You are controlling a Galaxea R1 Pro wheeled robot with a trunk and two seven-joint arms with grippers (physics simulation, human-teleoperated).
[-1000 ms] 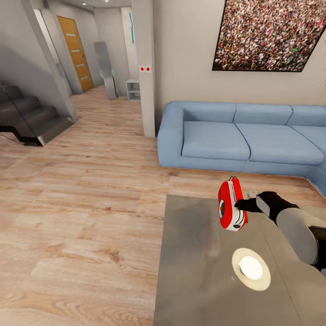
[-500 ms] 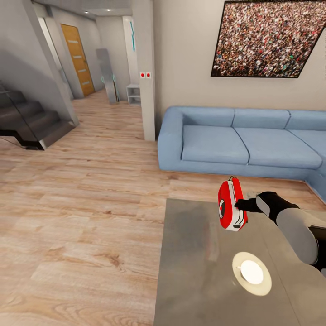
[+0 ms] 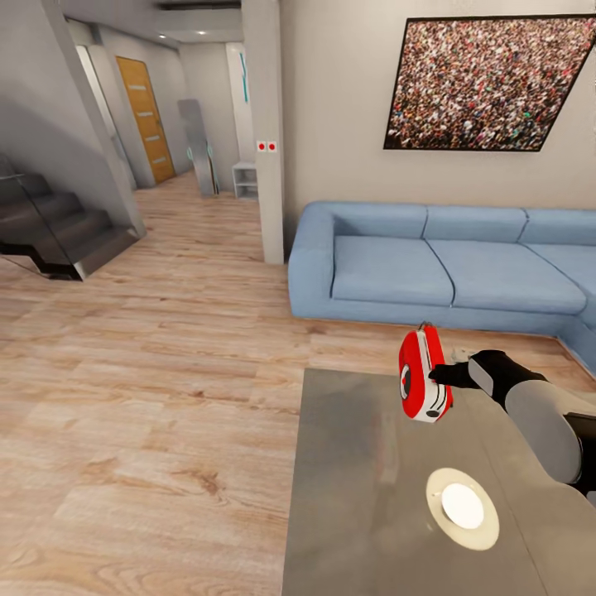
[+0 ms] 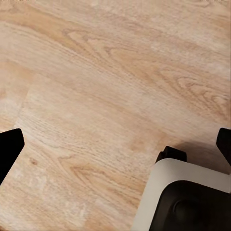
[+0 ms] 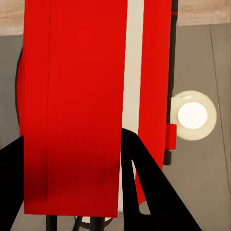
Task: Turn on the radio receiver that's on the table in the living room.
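Right gripper (image 3: 448, 374) is clamped on the radio receiver (image 3: 422, 374), lifted over the table's (image 3: 356, 497) far edge, long axis upright, dial facing the left arm's side.

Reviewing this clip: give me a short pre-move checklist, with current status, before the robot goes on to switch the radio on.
1. Right gripper shut on the radio receiver: ok, fingers on both sides of it.
2. Radio lifted off the table: ok, held upright above the top.
3. Dial facing away from the right arm: ok.
4. Radio already on: cannot tell.
5. White disc apart from the radio: ok.
6. Left gripper free: ok, open over the wood floor.
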